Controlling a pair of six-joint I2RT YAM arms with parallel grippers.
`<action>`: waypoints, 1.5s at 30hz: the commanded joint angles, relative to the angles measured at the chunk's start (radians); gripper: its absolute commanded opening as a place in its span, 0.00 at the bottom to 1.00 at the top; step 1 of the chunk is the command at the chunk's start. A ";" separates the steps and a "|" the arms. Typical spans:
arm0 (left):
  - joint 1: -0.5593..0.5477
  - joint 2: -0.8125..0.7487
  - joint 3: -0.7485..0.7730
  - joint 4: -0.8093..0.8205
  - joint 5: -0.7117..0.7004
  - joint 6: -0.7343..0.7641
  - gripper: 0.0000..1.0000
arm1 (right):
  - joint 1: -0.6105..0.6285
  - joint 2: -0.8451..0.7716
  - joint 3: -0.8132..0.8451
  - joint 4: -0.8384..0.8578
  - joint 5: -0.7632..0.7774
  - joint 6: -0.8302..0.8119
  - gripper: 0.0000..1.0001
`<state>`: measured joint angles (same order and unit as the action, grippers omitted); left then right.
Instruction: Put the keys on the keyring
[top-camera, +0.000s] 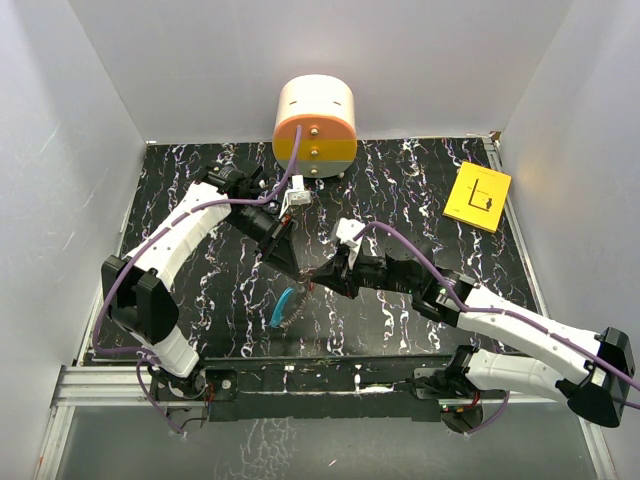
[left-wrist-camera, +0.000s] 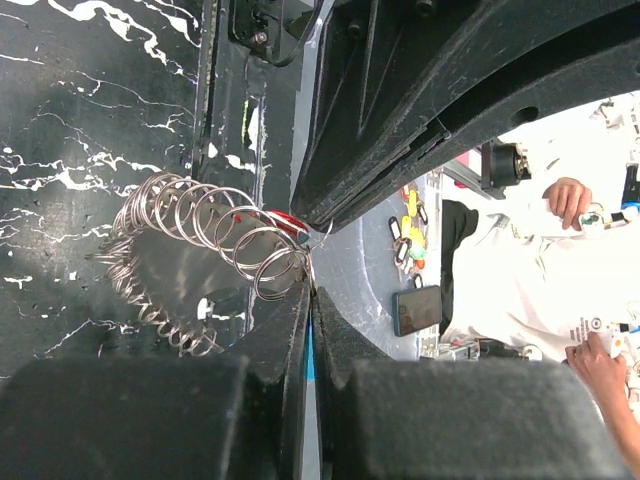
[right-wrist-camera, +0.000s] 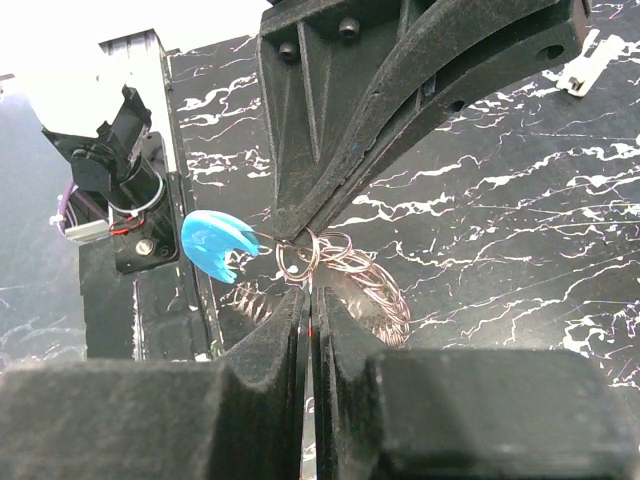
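The keyring hangs above the black marbled table between my two grippers, which meet tip to tip. Its blue band (top-camera: 283, 305) (right-wrist-camera: 215, 243) droops toward the near edge. Its coil of silver rings (left-wrist-camera: 200, 240) (right-wrist-camera: 355, 275) fans out beside the fingertips. My left gripper (top-camera: 298, 268) (left-wrist-camera: 312, 292) is shut, with a sliver of the blue band showing between its pads. My right gripper (top-camera: 322, 275) (right-wrist-camera: 309, 292) is shut on the small red key (left-wrist-camera: 287, 221), seen as a thin red line between its jaws, its tip at the rings.
An orange, yellow and white cylinder (top-camera: 315, 125) stands at the back centre of the table (top-camera: 420, 190). A yellow card (top-camera: 478, 196) lies at the back right. White walls enclose the table on three sides.
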<state>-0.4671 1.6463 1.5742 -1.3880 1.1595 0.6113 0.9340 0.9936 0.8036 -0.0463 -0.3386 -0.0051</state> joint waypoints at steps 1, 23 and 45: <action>0.009 -0.011 0.016 -0.028 0.063 0.029 0.00 | 0.000 -0.008 0.031 0.048 0.018 0.016 0.08; 0.008 -0.002 -0.020 -0.029 0.069 0.053 0.00 | 0.000 0.025 0.075 0.125 0.016 0.085 0.08; 0.008 0.024 -0.021 -0.029 0.062 0.057 0.00 | -0.001 0.015 0.102 0.121 -0.015 0.103 0.08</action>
<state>-0.4583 1.6749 1.5551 -1.3937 1.1751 0.6441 0.9340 1.0256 0.8417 -0.0265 -0.3389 0.0853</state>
